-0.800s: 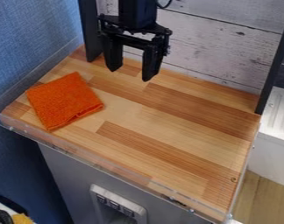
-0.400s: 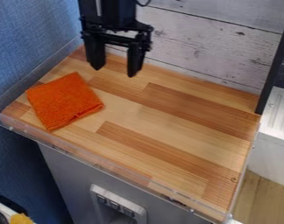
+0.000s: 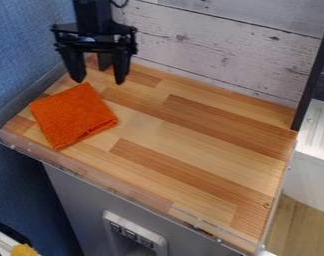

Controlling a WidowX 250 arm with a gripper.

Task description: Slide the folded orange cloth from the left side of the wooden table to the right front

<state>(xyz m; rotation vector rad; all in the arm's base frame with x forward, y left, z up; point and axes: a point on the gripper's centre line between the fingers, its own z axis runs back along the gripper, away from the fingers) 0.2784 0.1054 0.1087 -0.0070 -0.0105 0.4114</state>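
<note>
A: Starting at the left, what are you seeing?

B: A folded orange terry cloth [image 3: 72,116] is lying flat by the left end of the wooden desk [image 3: 205,160]. One corner is pointing at the far edge, another is sitting close to the clear plastic rim [image 3: 134,196] along the near edge.

A: And just right of that?

B: The black two-finger gripper [image 3: 99,81] is hanging near the desk's far left corner, fingers pointing down and spread wide apart. It's holding nothing.

A: So where is the cloth lying relative to it?

B: Toward the near edge and a bit to the left. In this view the left fingertip is showing just beyond the cloth's far corner, and the right one is standing off to the right. Neither seems to be touching it, though I'm not able to tell how high they're hanging.

A: How far along is the work, then?

B: Barely begun, I'm judging. The gripper is being placed near the cloth, but nothing is gripping, lifting or unfolding it. Any handling is waiting to be done.
</note>
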